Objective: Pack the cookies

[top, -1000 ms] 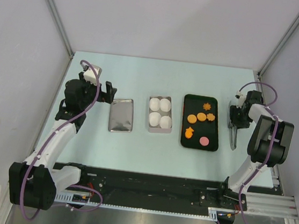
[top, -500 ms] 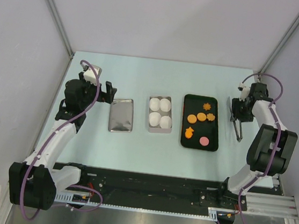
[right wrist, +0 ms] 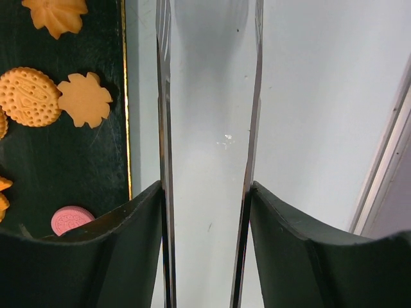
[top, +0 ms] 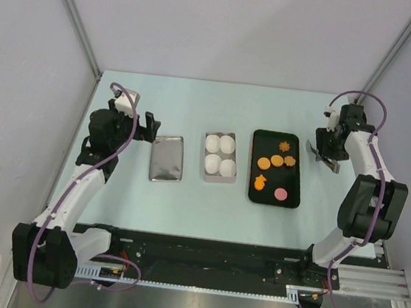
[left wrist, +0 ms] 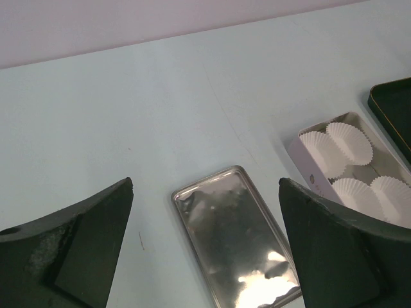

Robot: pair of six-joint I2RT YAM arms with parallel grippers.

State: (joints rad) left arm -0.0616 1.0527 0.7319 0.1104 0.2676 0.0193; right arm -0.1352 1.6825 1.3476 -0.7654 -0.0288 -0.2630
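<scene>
Centrally, cup-lined tin (top: 216,180), lid (top: 167,158) left, cookies (top: 277,161) right, tongs (top: 324,158) beyond.

The pale blue table (top: 200,198) bears three things in a row across its middle. A flat silver lid (top: 167,158) lies left, an open tin (top: 205,158) centre, and a black tray (top: 292,180) right.

A black tray (top: 294,180) on the pale blue table (top: 196,108) carries 5 orange cookies (top: 277,161) and 1 pink cookie (top: 281,194). To its left stand a silver tin (top: 217,179) with 4 white paper cups (top: 213,144), then a silver lid (top: 167,158). The right gripper (top: 330,147) grips metal tongs (top: 322,159) just right of the tray, and the left gripper (top: 151,128), fingers apart, is near the lid.
</scene>
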